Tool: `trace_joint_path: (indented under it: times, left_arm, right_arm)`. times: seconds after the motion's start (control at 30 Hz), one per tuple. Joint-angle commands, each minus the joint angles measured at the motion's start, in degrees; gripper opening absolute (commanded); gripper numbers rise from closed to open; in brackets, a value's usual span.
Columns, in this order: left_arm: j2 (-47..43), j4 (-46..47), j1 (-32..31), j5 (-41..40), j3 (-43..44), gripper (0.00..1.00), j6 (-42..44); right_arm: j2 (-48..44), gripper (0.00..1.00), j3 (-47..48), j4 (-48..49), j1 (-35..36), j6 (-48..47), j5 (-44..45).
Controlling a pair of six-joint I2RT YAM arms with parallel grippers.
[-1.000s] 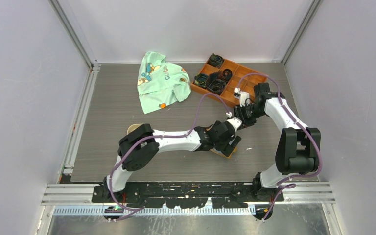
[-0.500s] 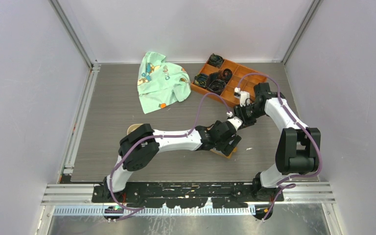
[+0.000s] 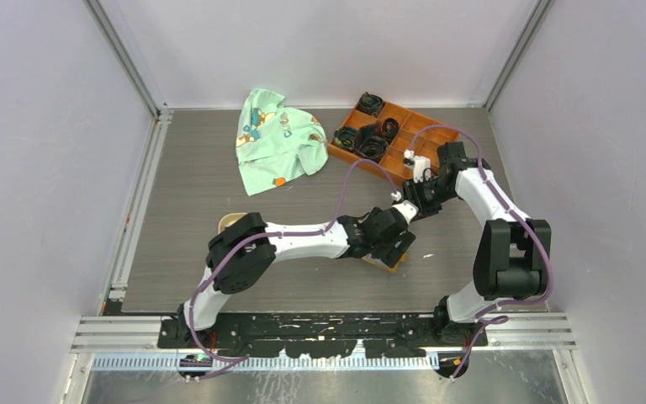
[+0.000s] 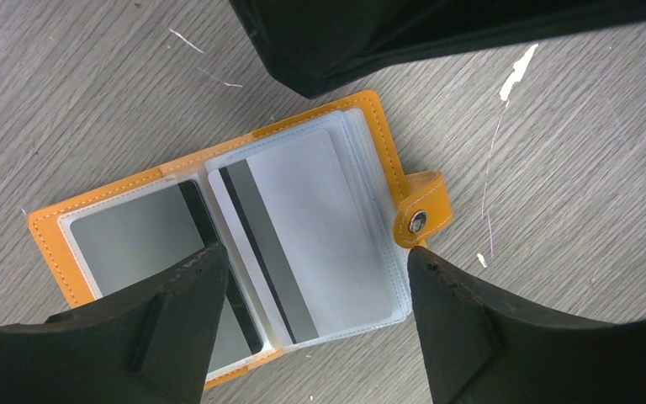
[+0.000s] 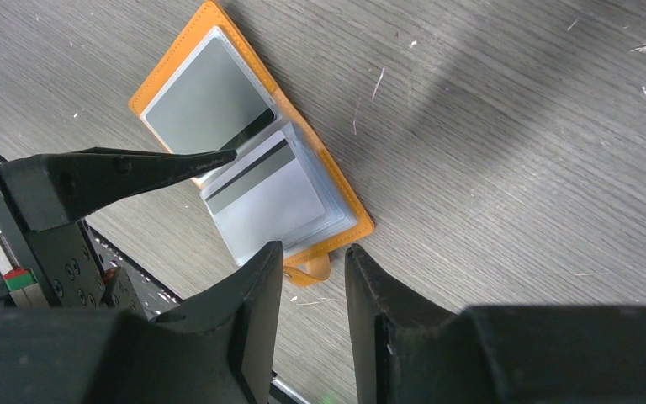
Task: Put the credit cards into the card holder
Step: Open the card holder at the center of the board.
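The orange card holder (image 3: pixel 389 263) lies open on the table under my left gripper (image 3: pixel 394 244). In the left wrist view its clear sleeves (image 4: pixel 357 160) hold two credit cards: a pale one with a dark stripe (image 4: pixel 311 219) on the right page and a grey one (image 4: pixel 130 236) on the left. The snap tab (image 4: pixel 425 206) sticks out to the right. My left gripper (image 4: pixel 315 252) is open over the holder, one finger (image 5: pixel 135 172) touching its middle. My right gripper (image 5: pixel 311 252) hovers beside the holder (image 5: pixel 349 210), slightly open and empty. Both cards (image 5: pixel 269 198) show there too.
A larger orange compartmented tray (image 3: pixel 425 126) with black items stands at the back right. A green printed cloth (image 3: pixel 277 139) lies at the back centre. A tan dish (image 3: pixel 229 220) peeks out behind the left arm's elbow. Metal rails border the table.
The left arm has shifted very slightly; both grippers stay over the open holder. Nothing was taken hold of or let go.
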Motion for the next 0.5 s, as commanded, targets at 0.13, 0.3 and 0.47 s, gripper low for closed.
trace_joint_path:
  times: [0.13, 0.3, 0.47]
  left_arm:
    - [0.8, -2.1, -0.2, 0.1, 0.3, 0.73, 1.5]
    - [-0.3, -0.5, -0.2, 0.8, -1.6, 0.7, 1.5]
    - [-1.1, 0.1, -0.3, 0.8, -2.5, 0.73, 1.4]
  right_arm:
    - [-2.0, 0.41, 0.7, -1.0, -1.5, 0.8, -4.1]
    - [-2.1, 0.41, 0.7, -0.9, -1.9, 1.0, -4.4]
    - [-2.2, 0.41, 0.7, -0.8, -2.1, 1.2, -4.3]
